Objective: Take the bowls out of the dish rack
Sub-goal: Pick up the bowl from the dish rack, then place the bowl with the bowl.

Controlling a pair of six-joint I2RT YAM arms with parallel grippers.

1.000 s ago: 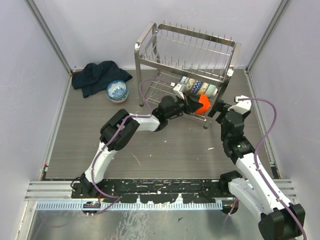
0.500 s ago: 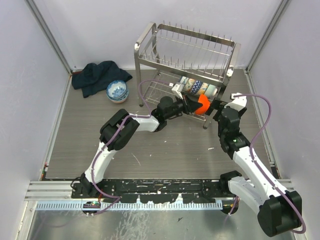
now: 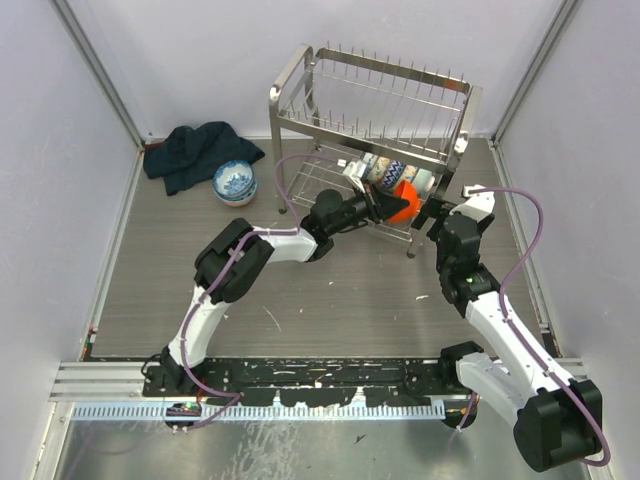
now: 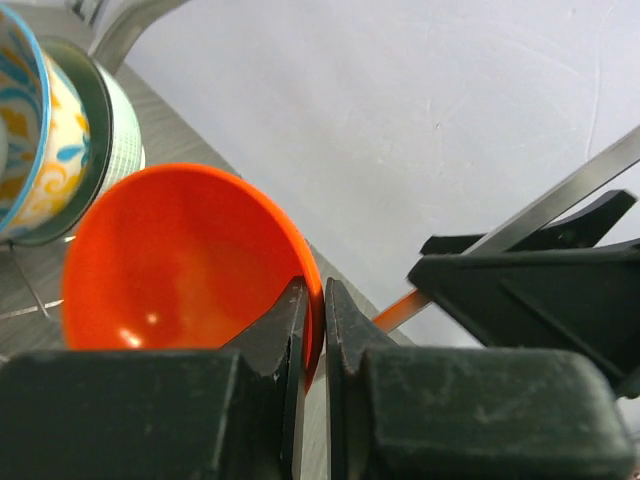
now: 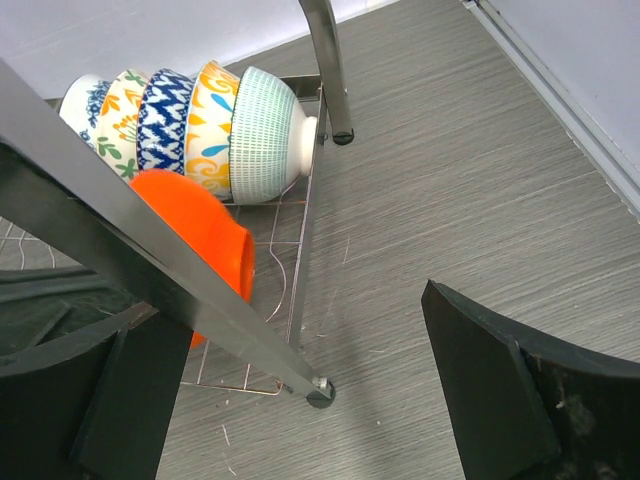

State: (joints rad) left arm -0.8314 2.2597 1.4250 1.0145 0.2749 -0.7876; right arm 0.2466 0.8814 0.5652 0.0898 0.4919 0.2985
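In dish rack (image 3: pixel 466 118), glossy orange bowl (image 4: pixel 180 260), tilted

orange bowl (image 3: pixel 404 201): shifted slightly farther away; right arm (image 3: pixel 495 322): barely moved

Silver wire dish rack (image 3: pixel 375 105), two tiers. Lower tier: five patterned bowls (image 5: pixel 190 115) nested sideways; orange bowl (image 4: pixel 170 260) tilted beside them.

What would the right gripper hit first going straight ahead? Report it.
Likely the rack bar, crossing between the right gripper's open fingers; the orange bowl lies behind it.
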